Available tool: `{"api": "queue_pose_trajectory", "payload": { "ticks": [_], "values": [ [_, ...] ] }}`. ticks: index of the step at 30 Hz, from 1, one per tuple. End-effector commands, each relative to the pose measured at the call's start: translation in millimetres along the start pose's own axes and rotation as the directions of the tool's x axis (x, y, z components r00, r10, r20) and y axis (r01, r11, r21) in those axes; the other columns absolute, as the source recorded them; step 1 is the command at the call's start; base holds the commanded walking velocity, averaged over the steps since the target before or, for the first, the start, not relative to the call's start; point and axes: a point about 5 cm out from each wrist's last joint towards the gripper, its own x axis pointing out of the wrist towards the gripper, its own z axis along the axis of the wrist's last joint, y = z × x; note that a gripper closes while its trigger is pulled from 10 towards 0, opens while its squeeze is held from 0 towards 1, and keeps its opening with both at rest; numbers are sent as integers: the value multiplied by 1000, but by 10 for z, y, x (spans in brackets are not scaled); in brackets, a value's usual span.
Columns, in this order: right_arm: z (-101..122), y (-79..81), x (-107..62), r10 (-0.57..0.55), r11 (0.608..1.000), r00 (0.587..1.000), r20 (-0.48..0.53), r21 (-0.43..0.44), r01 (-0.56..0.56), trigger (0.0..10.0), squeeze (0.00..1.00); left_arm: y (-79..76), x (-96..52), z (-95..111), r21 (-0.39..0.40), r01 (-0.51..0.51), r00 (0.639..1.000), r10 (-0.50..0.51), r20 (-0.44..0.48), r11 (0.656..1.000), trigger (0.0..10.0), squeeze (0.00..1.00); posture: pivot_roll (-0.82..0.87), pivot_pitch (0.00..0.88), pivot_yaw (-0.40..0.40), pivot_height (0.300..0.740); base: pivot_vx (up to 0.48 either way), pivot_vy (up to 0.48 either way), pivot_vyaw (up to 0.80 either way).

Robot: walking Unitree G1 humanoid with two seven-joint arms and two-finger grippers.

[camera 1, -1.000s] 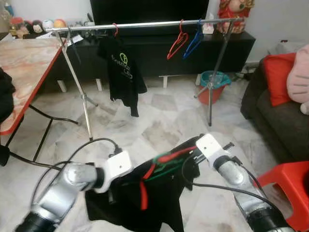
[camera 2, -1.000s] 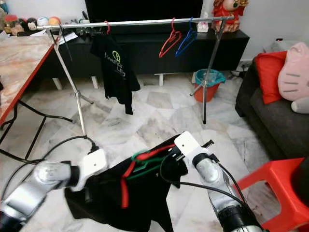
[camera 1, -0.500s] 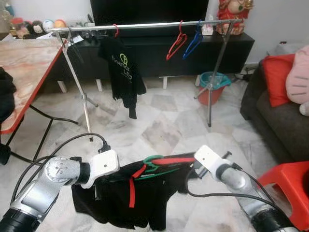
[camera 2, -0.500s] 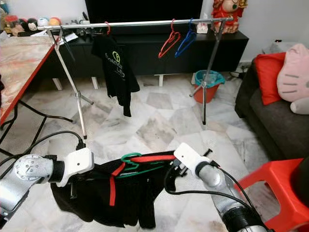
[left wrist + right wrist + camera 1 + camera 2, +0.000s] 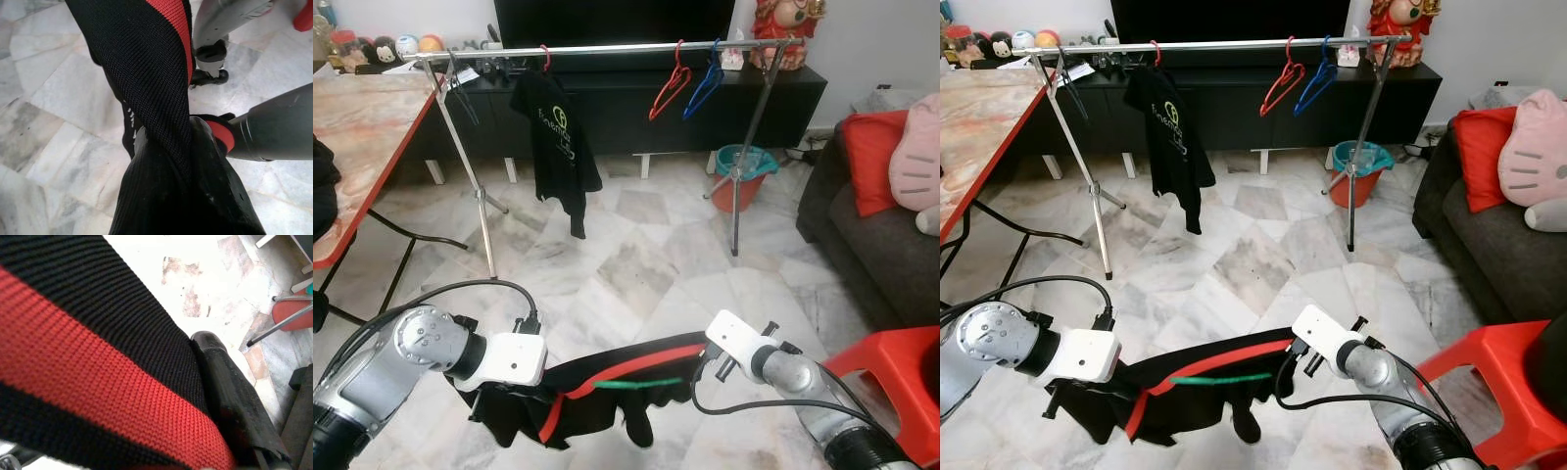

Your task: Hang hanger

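Note:
A black garment with a red stripe (image 5: 603, 399) is stretched low over the floor between my two grippers. A green hanger (image 5: 636, 383) lies level against the cloth. My left gripper (image 5: 171, 139) is shut on one end of the garment, its fingers (image 5: 203, 134) pinching the fabric. My right gripper (image 5: 701, 369) is shut on the other end, and one finger (image 5: 221, 369) presses against the striped cloth. Across the room stands a silver clothes rail (image 5: 607, 48) carrying a black T-shirt (image 5: 558, 137), a red hanger (image 5: 668, 86) and a blue hanger (image 5: 705, 84).
An orange-edged table (image 5: 362, 127) stands at the left. A teal and red bucket (image 5: 744, 176) sits by the rail's right leg. A dark sofa (image 5: 871, 235) with a red cushion and a red stool (image 5: 891, 372) are at the right. A black TV cabinet (image 5: 636, 108) is behind the rail.
The right arm has dropped and both arms have spread apart, pulling the garment out flat and lower. The green hanger's hook no longer sticks up; it now lies level in the cloth.

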Motion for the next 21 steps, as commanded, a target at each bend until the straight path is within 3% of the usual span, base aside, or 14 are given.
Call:
{"api": "queue_pose_trajectory", "payload": {
  "ticks": [1,7,13,15,16,18,21],
  "values": [
    [-347,-274,-166,-89,996,986,-142,15,92,0,0,-48,-150,-112,-18,80,993,-81,-81,997,10000,0,102,0,-29,732,0,0,0],
    [-365,-223,-161,-58,998,988,-145,9,60,0,0,64,-205,-109,38,24,993,-19,-114,999,10000,0,108,0,-30,732,0,0,0],
    [-375,-205,-151,-48,998,987,-156,-39,42,0,0,-46,-286,-56,6,132,988,-131,-79,991,10000,0,113,0,-32,732,0,0,0],
    [-386,-208,-154,-43,999,987,-158,-36,38,0,0,-99,-317,-129,11,202,960,-196,-198,979,10000,0,116,0,-30,732,0,0,0],
    [-386,-208,-154,-43,999,987,-158,-36,38,0,0,-99,-317,-129,11,202,960,-196,-198,979,10000,0,116,0,-30,732,0,0,0],
    [-405,-214,-164,-44,998,985,-165,-45,37,0,0,-58,-321,-219,10,164,948,-155,-280,986,10000,0,114,0,-28,732,0,0,0],
    [-414,-209,-166,-41,998,985,-169,-56,32,0,0,45,-317,-288,17,77,946,-68,-316,997,10000,0,113,0,-29,732,0,0,0]
  ]
}}
